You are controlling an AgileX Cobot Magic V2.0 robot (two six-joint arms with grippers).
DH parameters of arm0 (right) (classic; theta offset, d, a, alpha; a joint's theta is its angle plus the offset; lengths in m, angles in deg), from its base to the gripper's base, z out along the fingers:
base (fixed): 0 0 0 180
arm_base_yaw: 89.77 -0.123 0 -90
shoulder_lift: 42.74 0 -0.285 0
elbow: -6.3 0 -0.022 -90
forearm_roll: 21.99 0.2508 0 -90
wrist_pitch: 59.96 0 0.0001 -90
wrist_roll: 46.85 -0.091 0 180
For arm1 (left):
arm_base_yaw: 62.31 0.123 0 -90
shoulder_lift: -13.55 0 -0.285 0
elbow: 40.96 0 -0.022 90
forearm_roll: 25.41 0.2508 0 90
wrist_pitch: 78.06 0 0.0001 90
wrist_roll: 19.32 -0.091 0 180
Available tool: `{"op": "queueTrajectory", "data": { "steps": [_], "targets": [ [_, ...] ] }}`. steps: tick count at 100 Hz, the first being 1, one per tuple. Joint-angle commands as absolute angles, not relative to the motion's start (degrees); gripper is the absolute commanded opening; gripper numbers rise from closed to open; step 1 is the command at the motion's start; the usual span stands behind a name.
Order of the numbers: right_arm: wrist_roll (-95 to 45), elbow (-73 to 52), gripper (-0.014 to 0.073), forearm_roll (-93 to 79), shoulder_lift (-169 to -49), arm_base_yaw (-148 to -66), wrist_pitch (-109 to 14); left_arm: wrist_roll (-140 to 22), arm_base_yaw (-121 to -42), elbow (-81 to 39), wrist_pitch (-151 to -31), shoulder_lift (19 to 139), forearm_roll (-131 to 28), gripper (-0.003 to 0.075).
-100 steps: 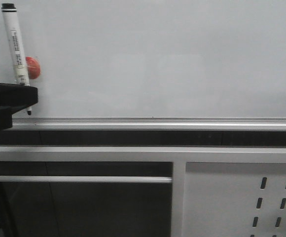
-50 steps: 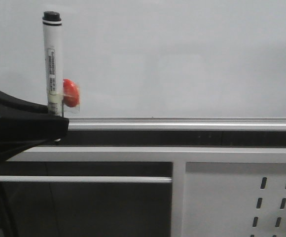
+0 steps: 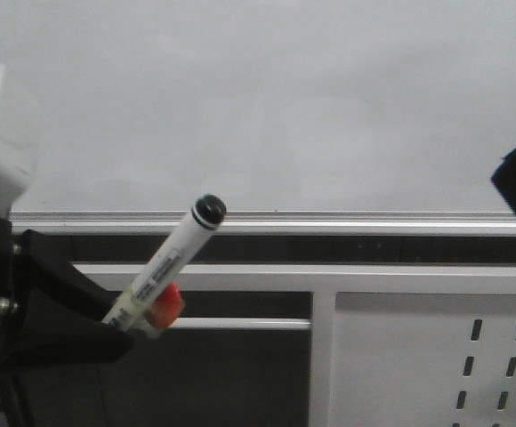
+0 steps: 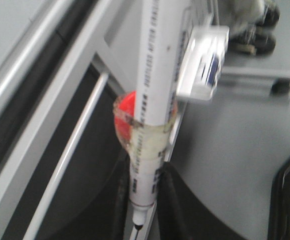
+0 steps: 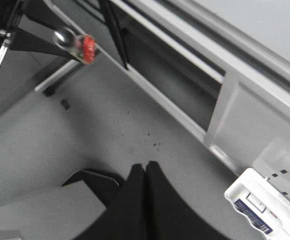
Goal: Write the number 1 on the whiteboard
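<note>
Dropped from against the whiteboard to below its silver rail, marker now tilted, light, stiff, slick-barrelled, best held near its taped band, left gripper clamped there; right gripper closed empty; no stroke visible.

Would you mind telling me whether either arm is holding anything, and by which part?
The left tool grips the marker near its writing-tip end, just below the taped red piece. The right tool is shut and holds nothing.

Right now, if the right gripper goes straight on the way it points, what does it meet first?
Probably the grey floor: in its wrist view the shut right gripper points at bare floor, short of the metal frame. Depth is uncertain.
</note>
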State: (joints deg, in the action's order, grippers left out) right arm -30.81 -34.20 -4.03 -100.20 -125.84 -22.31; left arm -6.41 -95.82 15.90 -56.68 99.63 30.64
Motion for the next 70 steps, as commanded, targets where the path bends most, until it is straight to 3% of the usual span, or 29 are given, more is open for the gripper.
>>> {"op": "queueTrajectory", "data": {
  "steps": [1,18,42,49,64,70],
  "targets": [
    [-30.06,-30.6,-0.0071,-2.8,-102.56,-126.63,-24.81,-5.11,-100.31,12.44,-65.55,97.48,29.35,-0.0018],
    [-30.06,-27.31,-0.0071,-1.97,-105.76,-126.63,-25.21,-5.11,-107.36,6.93,-81.5,97.35,28.76,-0.0018],
    [-30.06,-23.32,-0.0056,0.58,-108.7,-126.63,-25.21,-5.11,-108.66,-0.5,-86.41,97.35,29.83,-0.0018],
    [-30.06,-22.11,0.0004,2.12,-109.84,-126.63,-25.21,-5.11,-108.66,-1.88,-88.16,97.35,30.07,-0.0018],
    [-30.06,-19.74,0.0227,6.66,-113.12,-126.79,-25.21,-5.21,-108.66,-2.63,-88.64,97.35,32.21,-0.0018],
    [-30.06,-18.97,0.0272,7.02,-114.43,-126.92,-25.35,-5.21,-108.66,-2.63,-88.64,97.35,32.32,-0.0018]
  ]
}}
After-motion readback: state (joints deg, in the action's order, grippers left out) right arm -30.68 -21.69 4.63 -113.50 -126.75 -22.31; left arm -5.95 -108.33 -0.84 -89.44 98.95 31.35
